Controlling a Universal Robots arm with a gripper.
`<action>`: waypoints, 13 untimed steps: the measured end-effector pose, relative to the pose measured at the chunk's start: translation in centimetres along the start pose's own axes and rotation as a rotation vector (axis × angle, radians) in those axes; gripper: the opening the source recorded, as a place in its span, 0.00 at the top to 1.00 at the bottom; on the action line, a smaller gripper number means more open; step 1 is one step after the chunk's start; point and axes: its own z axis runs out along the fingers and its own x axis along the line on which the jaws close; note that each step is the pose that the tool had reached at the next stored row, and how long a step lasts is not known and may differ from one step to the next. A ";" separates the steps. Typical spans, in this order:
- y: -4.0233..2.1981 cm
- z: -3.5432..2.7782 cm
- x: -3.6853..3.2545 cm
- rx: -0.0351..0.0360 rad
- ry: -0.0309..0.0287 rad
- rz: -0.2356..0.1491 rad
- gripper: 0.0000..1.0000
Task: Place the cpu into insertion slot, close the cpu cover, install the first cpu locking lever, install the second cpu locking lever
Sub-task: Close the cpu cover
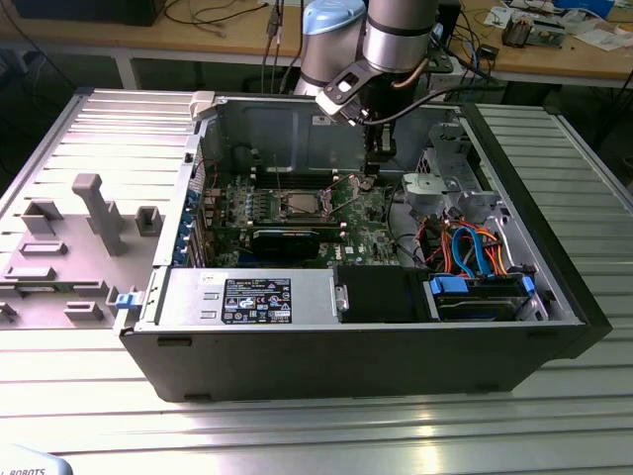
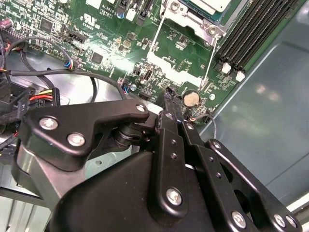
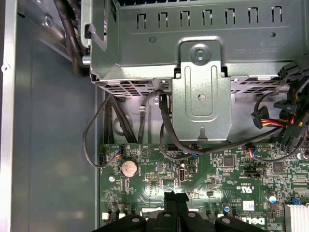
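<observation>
An open computer case lies on its side on a ribbed metal tabletop; a robot arm reaches down into it. The jaws look closed, tips together, with nothing between them; in both wrist views they hang low over the green motherboard, just beside a round coin battery and near loops of black cable. The cpu sits inside the insertion slot, to the exterior view's left of the jaws and apart from them; nothing touches it.

Likely hazards from here: the jaws are close to the board, so a sideways sweep could clip the battery or small parts, or snag a cable and tug its plug. Closed tips give a narrow contact, so a push on any thin metal part could slip off and strike the board. If the chip is not lying flat, pressure from above could bend the contacts beneath it.

The cpu is a small flat square with a dull silver top; in the second wrist view part of the cpu shows with a thin green border, inside a silvery metal rim; long black memory slots run alongside. I cannot tell whether the cpu cover is down over it.
</observation>
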 end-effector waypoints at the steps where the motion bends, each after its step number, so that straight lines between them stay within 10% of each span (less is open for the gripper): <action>1: 0.01 0.00 0.00 0.0000 -0.0001 0.000 0.89; 13: 0.25 1.46 0.00 0.0016 0.0013 -0.053 0.89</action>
